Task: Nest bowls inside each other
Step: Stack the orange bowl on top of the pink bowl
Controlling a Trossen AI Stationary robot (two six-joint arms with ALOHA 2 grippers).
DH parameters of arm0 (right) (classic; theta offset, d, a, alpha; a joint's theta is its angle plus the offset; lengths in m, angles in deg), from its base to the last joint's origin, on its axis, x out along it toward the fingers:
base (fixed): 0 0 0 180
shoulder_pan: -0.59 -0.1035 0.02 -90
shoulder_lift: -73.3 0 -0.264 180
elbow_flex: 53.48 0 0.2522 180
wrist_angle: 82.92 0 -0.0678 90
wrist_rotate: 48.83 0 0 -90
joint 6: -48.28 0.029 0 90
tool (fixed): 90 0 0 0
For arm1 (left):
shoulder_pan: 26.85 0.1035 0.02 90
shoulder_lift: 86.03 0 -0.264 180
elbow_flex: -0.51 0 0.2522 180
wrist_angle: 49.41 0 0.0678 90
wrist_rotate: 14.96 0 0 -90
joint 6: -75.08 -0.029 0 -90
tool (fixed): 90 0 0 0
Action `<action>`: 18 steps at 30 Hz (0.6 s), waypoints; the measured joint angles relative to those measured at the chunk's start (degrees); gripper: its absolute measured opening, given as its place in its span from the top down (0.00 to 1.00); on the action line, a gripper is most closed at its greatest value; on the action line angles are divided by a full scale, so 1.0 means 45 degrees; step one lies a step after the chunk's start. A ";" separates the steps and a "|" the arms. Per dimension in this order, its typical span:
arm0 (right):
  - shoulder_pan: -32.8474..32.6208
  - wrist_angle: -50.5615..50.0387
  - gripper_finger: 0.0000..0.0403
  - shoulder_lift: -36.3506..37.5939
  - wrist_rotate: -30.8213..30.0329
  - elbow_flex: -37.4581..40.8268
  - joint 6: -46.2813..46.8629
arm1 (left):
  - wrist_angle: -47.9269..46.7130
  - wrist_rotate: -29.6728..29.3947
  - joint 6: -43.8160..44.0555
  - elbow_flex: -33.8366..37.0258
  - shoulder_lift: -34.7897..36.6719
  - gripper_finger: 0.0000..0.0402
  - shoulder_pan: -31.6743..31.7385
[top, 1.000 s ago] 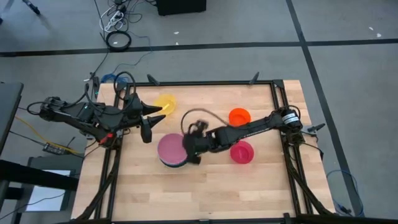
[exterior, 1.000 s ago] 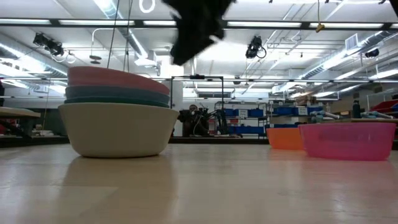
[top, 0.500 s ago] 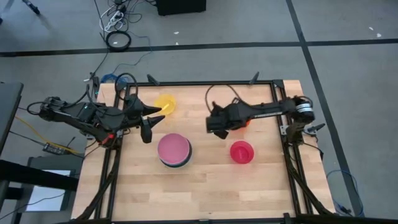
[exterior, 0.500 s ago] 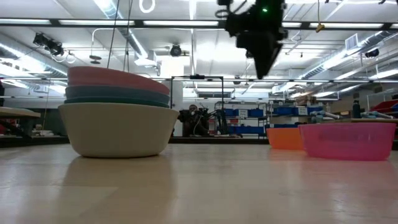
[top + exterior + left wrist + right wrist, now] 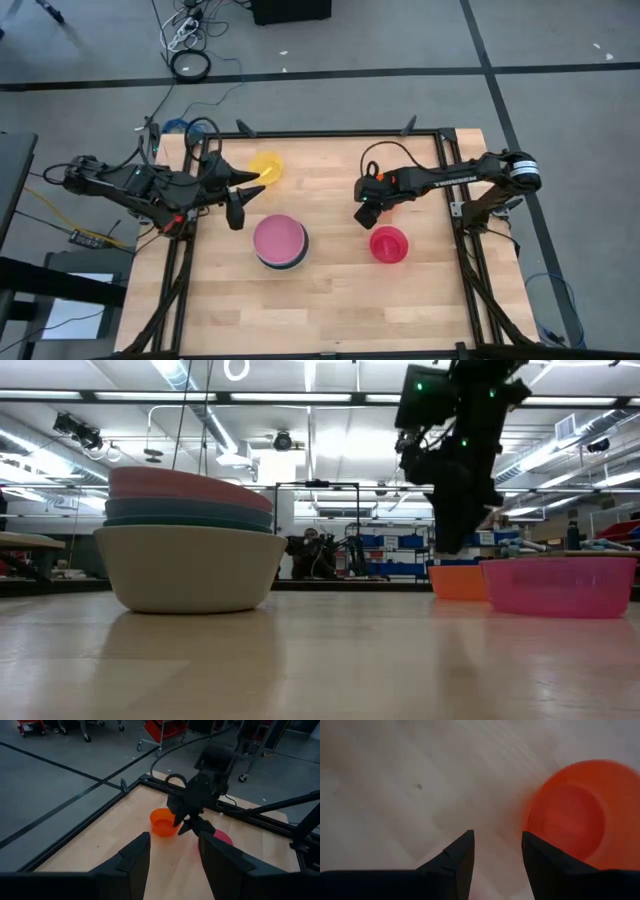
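Observation:
A stack of bowls (image 5: 280, 242) stands mid-table: pale grey-white bowl (image 5: 190, 565) at the bottom, teal and blue rims above it, pink bowl (image 5: 279, 237) on top. An orange bowl (image 5: 575, 810) sits on the table right of centre, a red bowl (image 5: 389, 244) nearer, a yellow bowl (image 5: 266, 166) far left. My right gripper (image 5: 497, 855) is open, pointing steeply down over bare table just beside the orange bowl (image 5: 164, 822). My left gripper (image 5: 175, 865) is open and held high at the table's left (image 5: 245, 195).
A black frame rail (image 5: 340, 133) runs round the wooden tabletop (image 5: 330, 300). My right arm (image 5: 440, 178) reaches in from the right over the orange bowl. Bare wood lies along the near edge and between the stack and the red bowl.
My right gripper has left the space above the bowl stack, gone toward the table's right edge and sunk lower, tipping to point more steeply down; it now hangs beside the orange bowl. The bowls have kept their places.

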 joint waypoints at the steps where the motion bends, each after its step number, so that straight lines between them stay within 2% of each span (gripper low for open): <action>1: 0.0066 0.0287 0.63 -0.0005 0.0024 0.0210 -0.0008 | 0.0003 -0.0013 -0.0003 0.0002 0.0000 0.56 0.0000; 11: 0.1198 0.1422 0.63 -0.0117 -0.0160 0.1045 -0.0692 | 0.0058 -0.0545 -0.0019 0.0003 0.0000 0.56 0.0000; 18: 0.1696 0.3087 0.63 -0.0117 0.0044 0.2101 -0.0900 | 0.0060 -0.0653 -0.0024 0.0003 0.0000 0.56 0.0000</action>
